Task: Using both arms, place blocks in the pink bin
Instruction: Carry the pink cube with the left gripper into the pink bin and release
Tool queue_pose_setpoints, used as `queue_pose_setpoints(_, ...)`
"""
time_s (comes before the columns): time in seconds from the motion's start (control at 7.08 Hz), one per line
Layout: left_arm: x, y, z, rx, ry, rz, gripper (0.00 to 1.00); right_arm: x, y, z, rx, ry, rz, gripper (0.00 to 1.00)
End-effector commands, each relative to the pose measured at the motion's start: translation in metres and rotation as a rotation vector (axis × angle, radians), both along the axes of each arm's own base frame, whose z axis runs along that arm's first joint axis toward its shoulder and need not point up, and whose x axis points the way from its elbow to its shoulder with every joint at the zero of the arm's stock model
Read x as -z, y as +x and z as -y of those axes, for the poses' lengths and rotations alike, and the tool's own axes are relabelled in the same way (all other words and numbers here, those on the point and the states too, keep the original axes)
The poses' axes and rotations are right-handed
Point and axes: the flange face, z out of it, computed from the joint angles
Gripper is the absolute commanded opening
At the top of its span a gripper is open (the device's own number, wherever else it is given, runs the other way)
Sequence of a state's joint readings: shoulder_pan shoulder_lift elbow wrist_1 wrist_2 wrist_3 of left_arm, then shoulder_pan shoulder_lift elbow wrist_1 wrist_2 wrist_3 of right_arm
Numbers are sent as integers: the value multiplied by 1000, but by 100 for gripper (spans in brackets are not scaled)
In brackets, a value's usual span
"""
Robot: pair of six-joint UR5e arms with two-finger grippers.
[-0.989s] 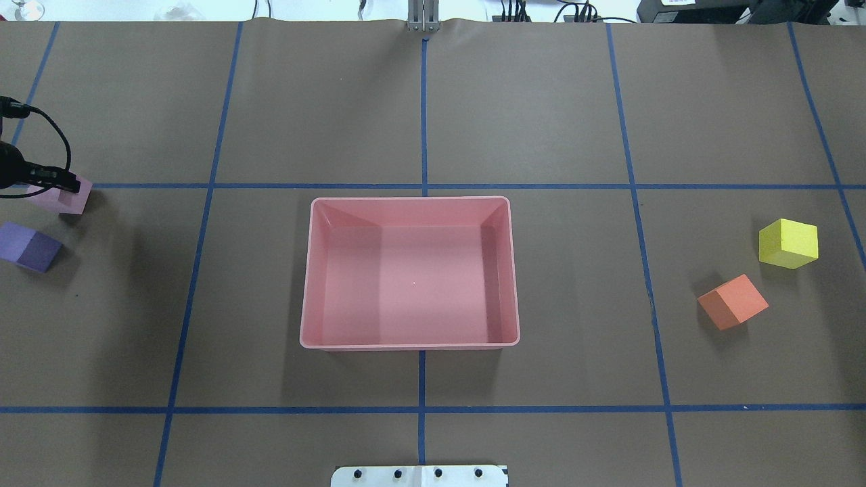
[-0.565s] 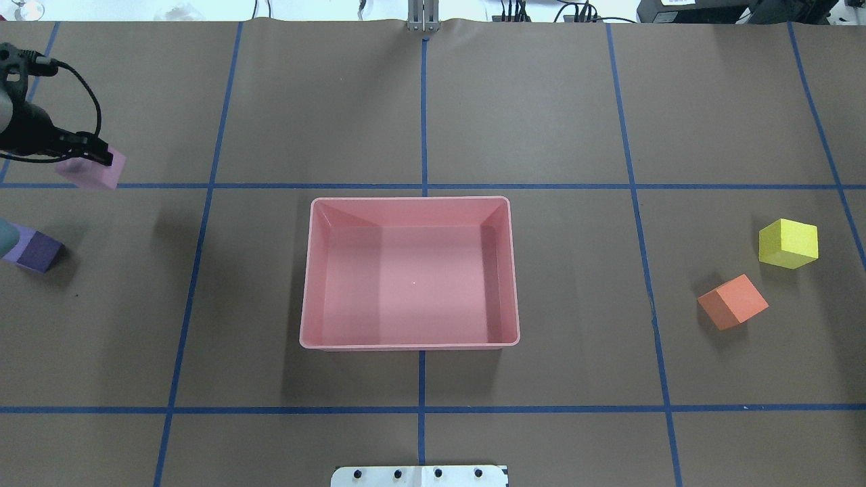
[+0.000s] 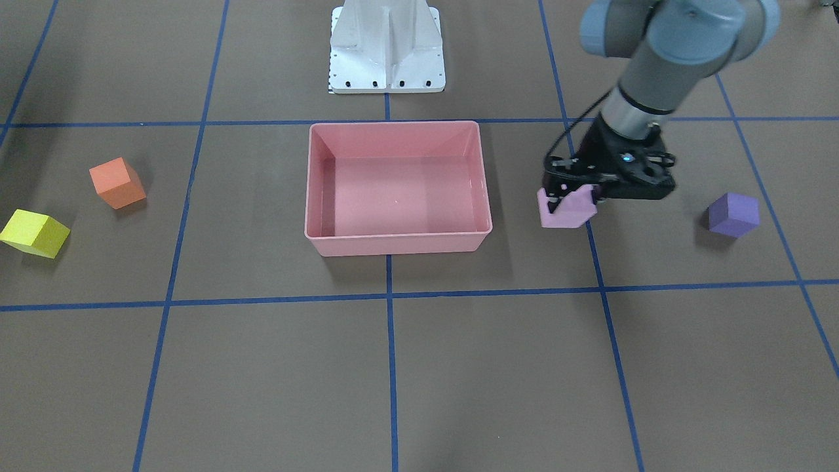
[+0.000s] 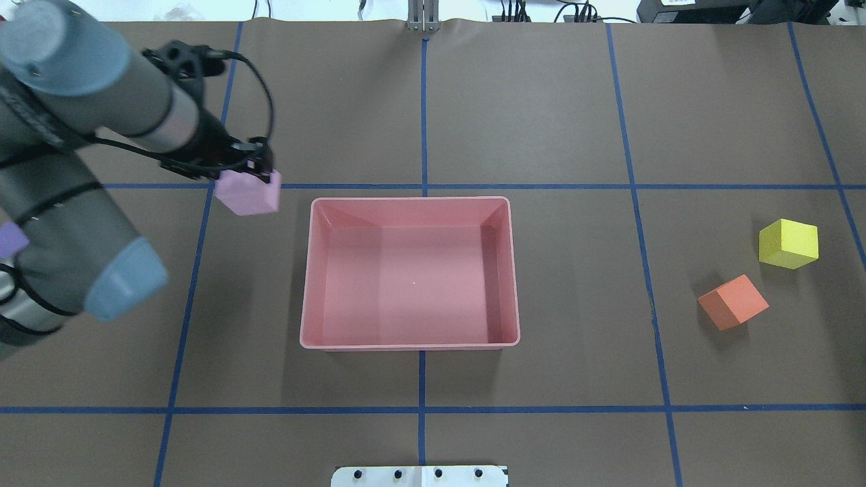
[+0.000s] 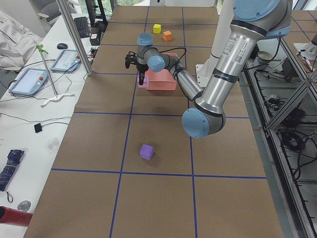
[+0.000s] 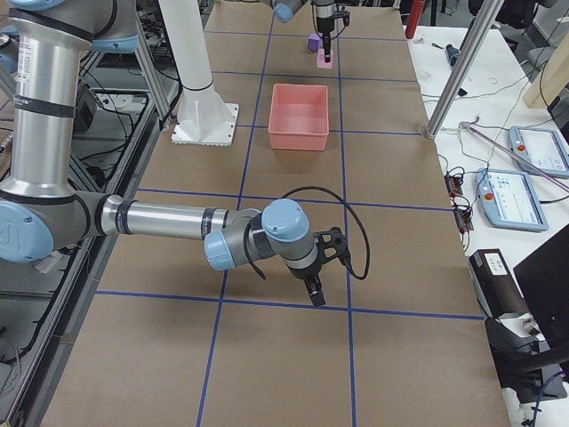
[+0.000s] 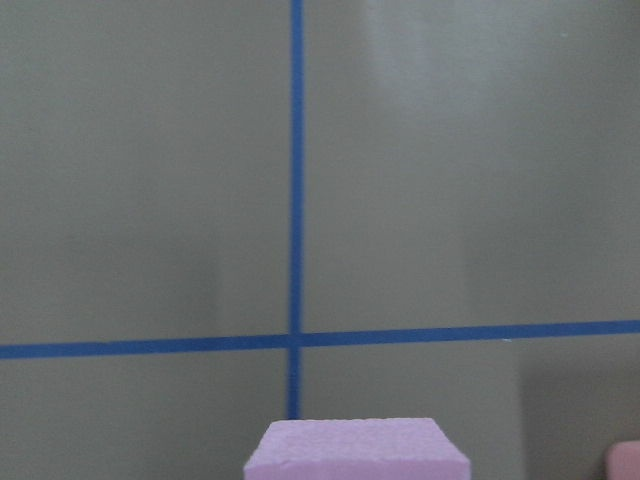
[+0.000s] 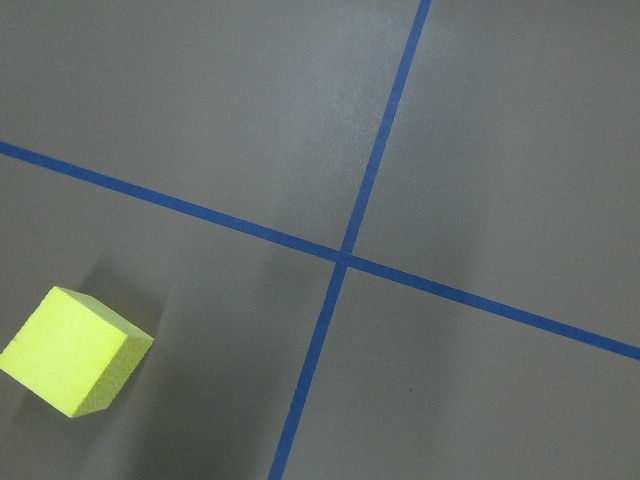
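Note:
My left gripper is shut on the light pink block and holds it above the table, just left of the far left corner of the pink bin. In the front-facing view the gripper and block hang right of the bin. The block's top shows in the left wrist view. The purple block lies on the table beyond the arm. The orange block and the yellow block lie at the right. My right gripper shows only in the right side view; it is open.
The bin holds nothing. The white robot base stands on the near side of the bin. Blue tape lines cross the brown table. The right wrist view shows the yellow block on the table below.
My left arm has lifted the light pink block and carried it right, from the table's far left edge to beside the bin's far left corner. The other blocks have not moved.

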State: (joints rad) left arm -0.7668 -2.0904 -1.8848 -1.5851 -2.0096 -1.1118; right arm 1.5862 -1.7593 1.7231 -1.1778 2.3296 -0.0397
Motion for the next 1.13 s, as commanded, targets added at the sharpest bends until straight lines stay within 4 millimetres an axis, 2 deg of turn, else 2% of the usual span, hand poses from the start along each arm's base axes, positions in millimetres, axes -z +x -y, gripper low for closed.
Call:
queue_pose_setpoints(0.0,93,107,-62,17,-39,8,27,18,-21,5,-23,-39,32,100)
queue_pose_setpoints(0.14,96,126,-81,15,-24,16,53,34,-36,7,-47,-48,59,100)
queue_pose_setpoints(0.28,96,139,-96,25,14,33,100,42,-57,6,-65,-41,94,100)
queue_pose_setpoints(0.42,98,137,-98,36,34,33,100,47,-82,4,-36,-28,115,100)
queue_pose_setpoints(0.57,108,113,-101,10,95,11,100,60,-100,0,7,-6,121,100)
queue_pose_setpoints(0.71,90,74,-107,-52,182,48,100,74,-117,-11,52,14,124,100)
queue_pose_setpoints(0.85,57,28,-82,-73,245,108,100,81,-136,-19,97,22,122,100)
queue_pose_setpoints(0.99,22,-9,-56,-113,250,147,100,85,-154,-23,143,27,126,100)
